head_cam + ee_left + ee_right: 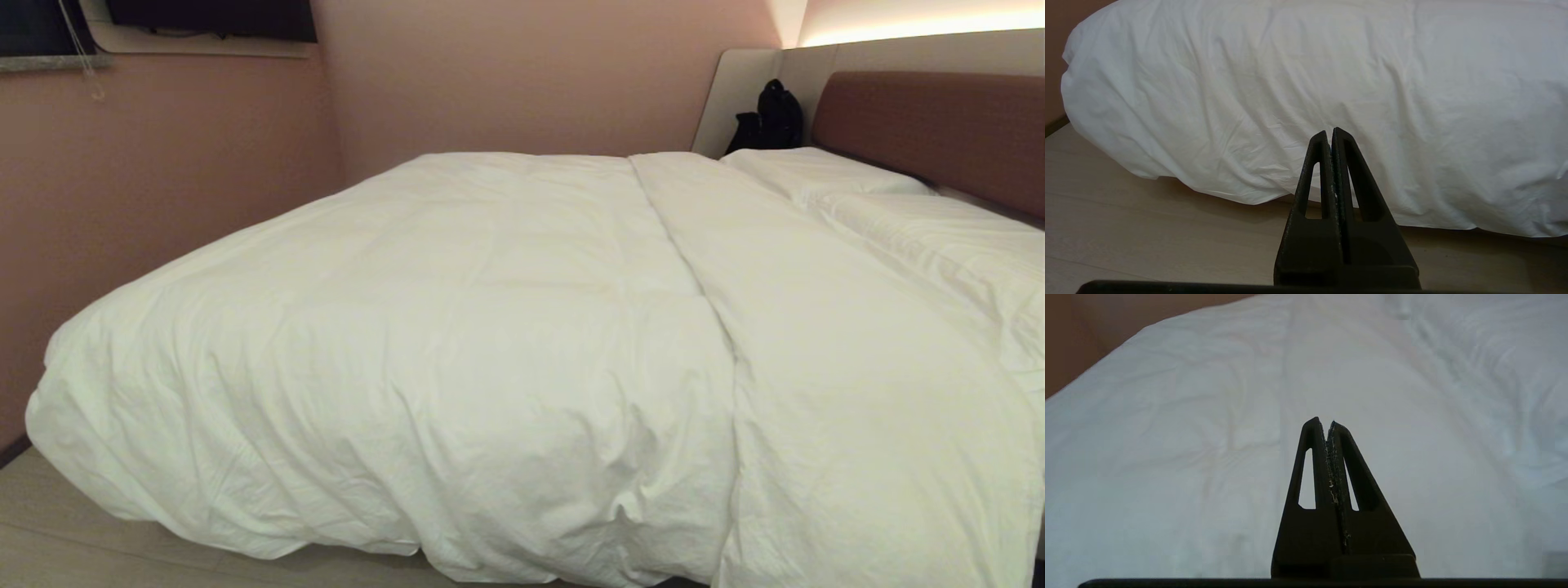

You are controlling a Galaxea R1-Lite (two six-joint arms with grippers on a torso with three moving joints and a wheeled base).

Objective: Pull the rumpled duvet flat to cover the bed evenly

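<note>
The puffy white duvet (457, 327) lies over the bed (931, 122) and hangs down its near side to the floor; a long fold line (686, 261) runs across it toward the far edge. Neither arm shows in the head view. My left gripper (1329, 132) is shut and empty, held low near the floor, pointing at the hanging duvet (1290, 90) without touching it. Over the top of the duvet (1208, 437) hovers my right gripper (1323, 422), shut with nothing in it.
Two white pillows (816, 171) lie by the reddish-brown headboard at the right. A black bag (771, 114) stands in the far corner beside it. Pink walls (163, 163) close off the bed's left and far sides. Pale wood floor (1147, 228) runs along the near side.
</note>
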